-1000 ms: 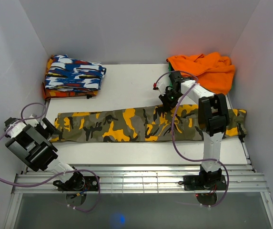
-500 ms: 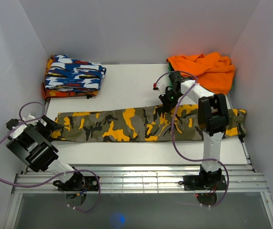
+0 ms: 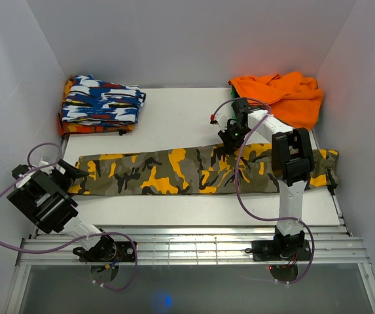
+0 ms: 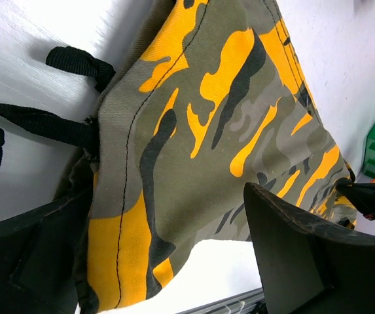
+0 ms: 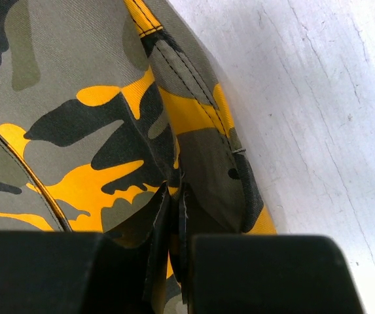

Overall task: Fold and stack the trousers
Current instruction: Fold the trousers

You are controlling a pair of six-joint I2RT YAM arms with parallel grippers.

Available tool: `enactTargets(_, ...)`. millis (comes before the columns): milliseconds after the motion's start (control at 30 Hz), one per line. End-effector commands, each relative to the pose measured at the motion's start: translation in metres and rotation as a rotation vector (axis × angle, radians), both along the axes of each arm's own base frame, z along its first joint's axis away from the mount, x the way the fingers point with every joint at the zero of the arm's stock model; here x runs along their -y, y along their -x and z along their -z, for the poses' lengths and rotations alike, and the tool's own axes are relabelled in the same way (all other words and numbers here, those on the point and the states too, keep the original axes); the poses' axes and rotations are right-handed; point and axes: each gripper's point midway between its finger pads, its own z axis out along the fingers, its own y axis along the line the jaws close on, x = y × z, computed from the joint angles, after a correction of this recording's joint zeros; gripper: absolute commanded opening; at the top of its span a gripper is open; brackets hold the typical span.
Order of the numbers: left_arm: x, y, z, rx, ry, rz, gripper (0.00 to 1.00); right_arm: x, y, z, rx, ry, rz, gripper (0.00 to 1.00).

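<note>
My right gripper is clenched tight on a raised fold of the long camouflage-print cloth trousers, olive-grey with black and orange-yellow blotches. Its wrist camera shows the two dark fingers pressed together with the pinched cloth between them, right at a stitched edge of the garment. Bare white table lies just beside that edge.

From above, that gripper comes down on the far edge of the trousers, right of their middle.

My left gripper is spread wide and grasps nothing. One black finger sits on each side of the trouser end, and the cloth runs between them. I cannot tell whether either pad touches the fabric. Two black fabric straps trail from the hem onto the table beside it. In the overhead view this gripper sits at the left end of the garment.

The trousers lie flat in one long strip, left to right across the middle of the white table. Their right end passes under the right arm and reaches the table's right edge.

At the back left corner sits a folded blue-white-red patterned garment, well apart from the trousers. At the back right corner lies a crumpled plain orange cloth, near the right arm's wrist.
</note>
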Motion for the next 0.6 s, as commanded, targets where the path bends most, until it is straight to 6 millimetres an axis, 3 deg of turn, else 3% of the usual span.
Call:
enactTargets(0,-0.015,0.015,0.024,-0.129,-0.065,-0.034,0.98,-0.005,-0.009,-0.014,0.036,-0.012,-0.006,0.08)
enactTargets(200,-0.02,0.026,0.04,-0.227,-0.061,-0.051,0.98,0.006,-0.018,-0.019,0.039,-0.012,0.032,0.08)
enactTargets(333,-0.02,0.028,0.041,-0.24,-0.058,-0.053,0.98,0.006,-0.019,-0.022,0.031,-0.022,0.038,0.32)
enactTargets(467,-0.02,0.027,0.04,-0.233,-0.06,-0.049,0.98,-0.007,-0.024,-0.034,0.034,-0.086,0.037,0.52)
enactTargets(567,-0.018,0.028,0.041,-0.235,-0.055,-0.042,0.98,-0.014,-0.025,-0.035,0.015,-0.104,0.031,0.53)
